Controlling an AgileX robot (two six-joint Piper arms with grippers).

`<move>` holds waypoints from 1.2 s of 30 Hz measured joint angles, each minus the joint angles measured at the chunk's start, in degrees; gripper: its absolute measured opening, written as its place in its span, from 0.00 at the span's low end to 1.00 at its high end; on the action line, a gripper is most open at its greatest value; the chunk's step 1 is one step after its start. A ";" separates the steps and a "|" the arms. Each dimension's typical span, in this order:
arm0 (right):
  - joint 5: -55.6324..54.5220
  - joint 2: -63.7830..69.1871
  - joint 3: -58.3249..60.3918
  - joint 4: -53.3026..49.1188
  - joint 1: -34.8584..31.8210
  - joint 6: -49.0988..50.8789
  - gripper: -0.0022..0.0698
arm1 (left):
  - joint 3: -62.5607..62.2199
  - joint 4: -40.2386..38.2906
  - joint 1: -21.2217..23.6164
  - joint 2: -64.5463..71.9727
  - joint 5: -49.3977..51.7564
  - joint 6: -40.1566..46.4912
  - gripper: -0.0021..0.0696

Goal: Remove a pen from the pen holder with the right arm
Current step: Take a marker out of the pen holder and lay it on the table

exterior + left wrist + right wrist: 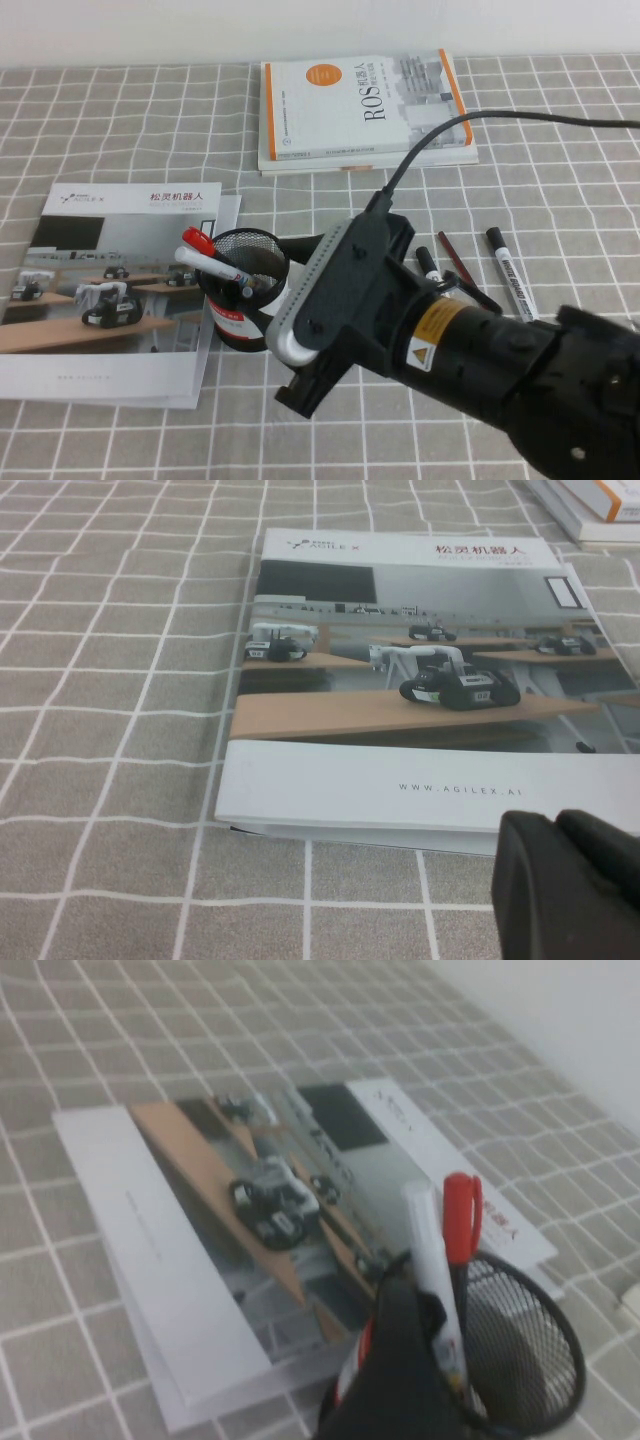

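1. You have two pens in the pen holder, mid-table: a white pen and a red-capped pen.
2. Right gripper is at the holder's rim; you cannot tell its opening or hold.
3. Left gripper is by the one brochure's near edge; equally unreadable.
4. Three loose pens lie right of the holder; open cloth lies nearside.

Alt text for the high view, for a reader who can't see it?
The right gripper hovers beside a black mesh pen holder with a red-capped pen in it, on a checked cloth between a brochure and loose markers; a ROS book lies behind. The left gripper is outside this view.
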 joint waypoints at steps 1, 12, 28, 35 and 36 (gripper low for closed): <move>-1.37 0.54 0.00 -1.31 0.00 1.39 0.64 | 0.00 0.00 0.00 0.00 0.00 0.00 0.02; -6.57 6.96 0.00 -5.32 0.00 5.19 0.61 | 0.00 0.00 0.00 0.00 0.00 0.00 0.02; -10.05 11.85 -0.50 -7.89 -2.99 5.19 0.53 | 0.00 0.00 0.00 0.00 0.00 0.00 0.02; -10.46 15.08 -3.04 -8.10 -2.99 5.19 0.50 | 0.00 0.00 0.00 0.00 0.00 0.00 0.02; -10.46 15.44 -3.52 -8.10 -2.99 5.19 0.50 | 0.00 0.00 0.00 0.00 0.00 0.00 0.02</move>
